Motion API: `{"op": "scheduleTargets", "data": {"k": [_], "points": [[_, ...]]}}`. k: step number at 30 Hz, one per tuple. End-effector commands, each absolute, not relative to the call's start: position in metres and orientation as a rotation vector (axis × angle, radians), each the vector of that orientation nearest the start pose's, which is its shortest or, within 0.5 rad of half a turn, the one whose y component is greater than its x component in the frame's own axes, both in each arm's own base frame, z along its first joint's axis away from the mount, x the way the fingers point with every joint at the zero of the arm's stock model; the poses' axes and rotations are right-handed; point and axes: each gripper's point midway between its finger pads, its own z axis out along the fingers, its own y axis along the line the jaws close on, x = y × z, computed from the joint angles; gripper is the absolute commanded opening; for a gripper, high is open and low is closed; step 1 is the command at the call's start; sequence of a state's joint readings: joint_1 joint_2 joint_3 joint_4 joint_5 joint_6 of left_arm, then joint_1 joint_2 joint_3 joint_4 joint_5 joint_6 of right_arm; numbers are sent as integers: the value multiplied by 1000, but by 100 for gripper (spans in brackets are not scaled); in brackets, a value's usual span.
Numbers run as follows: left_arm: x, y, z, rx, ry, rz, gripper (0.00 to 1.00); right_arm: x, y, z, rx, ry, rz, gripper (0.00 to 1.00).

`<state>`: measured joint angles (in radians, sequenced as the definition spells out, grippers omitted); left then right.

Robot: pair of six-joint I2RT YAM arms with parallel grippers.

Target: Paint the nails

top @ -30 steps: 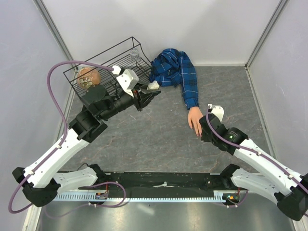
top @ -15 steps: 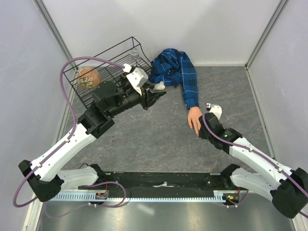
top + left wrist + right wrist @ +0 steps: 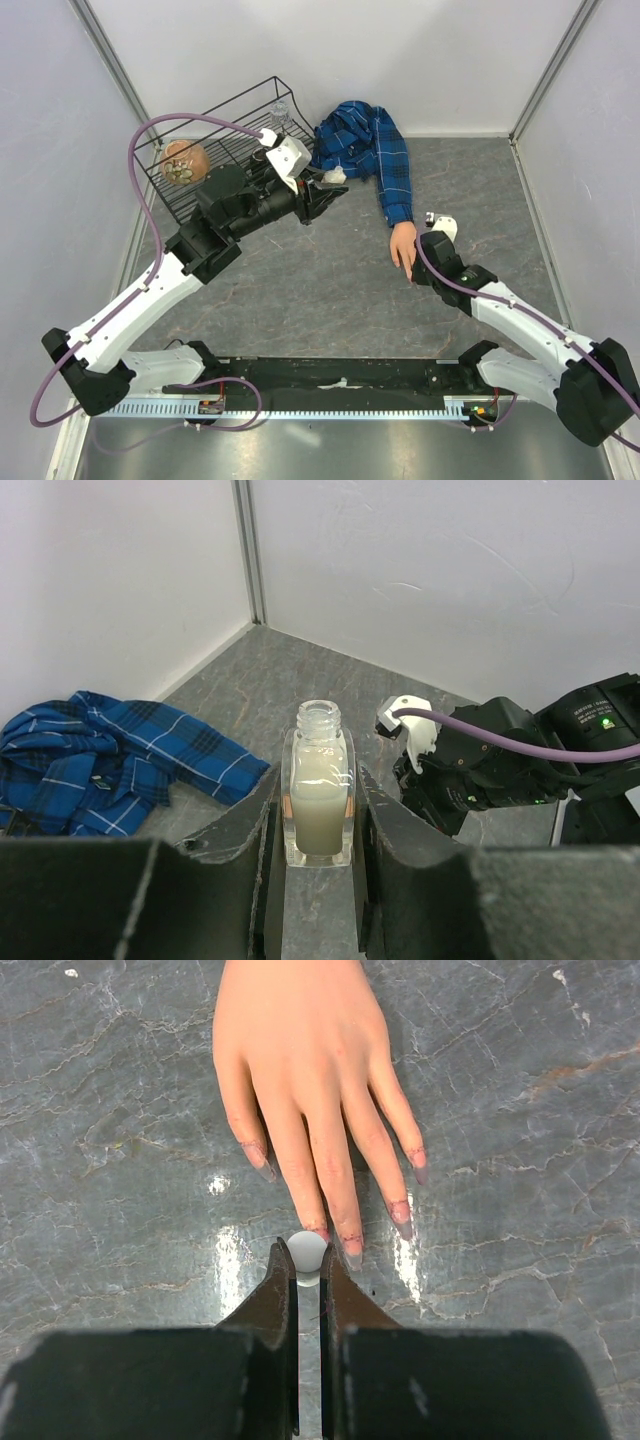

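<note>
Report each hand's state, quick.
Left hand: closed on the uncapped bottle.
Right hand: closed on a small white cap.

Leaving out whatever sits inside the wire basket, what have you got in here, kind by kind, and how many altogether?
Robot arms: 2
Fake hand in a blue plaid sleeve: 1
Open bottle, held by the left gripper: 1
White cap, pinched by the right gripper: 1
Wire basket: 1
Total: 6
</note>
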<state>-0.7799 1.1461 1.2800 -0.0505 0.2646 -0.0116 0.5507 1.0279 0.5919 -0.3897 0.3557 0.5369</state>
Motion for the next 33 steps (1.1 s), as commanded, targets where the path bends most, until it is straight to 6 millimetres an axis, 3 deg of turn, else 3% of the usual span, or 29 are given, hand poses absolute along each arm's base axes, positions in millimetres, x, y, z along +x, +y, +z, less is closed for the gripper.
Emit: {"op": "scheduleTargets", "data": {"k": [1,33], "points": [[245,-307,457,737,1260,-849,2,264,111,86,136,2297,137,0],[254,-307,452,751,1271,-830,2,276,109,70,127,2321,115,0]]}}
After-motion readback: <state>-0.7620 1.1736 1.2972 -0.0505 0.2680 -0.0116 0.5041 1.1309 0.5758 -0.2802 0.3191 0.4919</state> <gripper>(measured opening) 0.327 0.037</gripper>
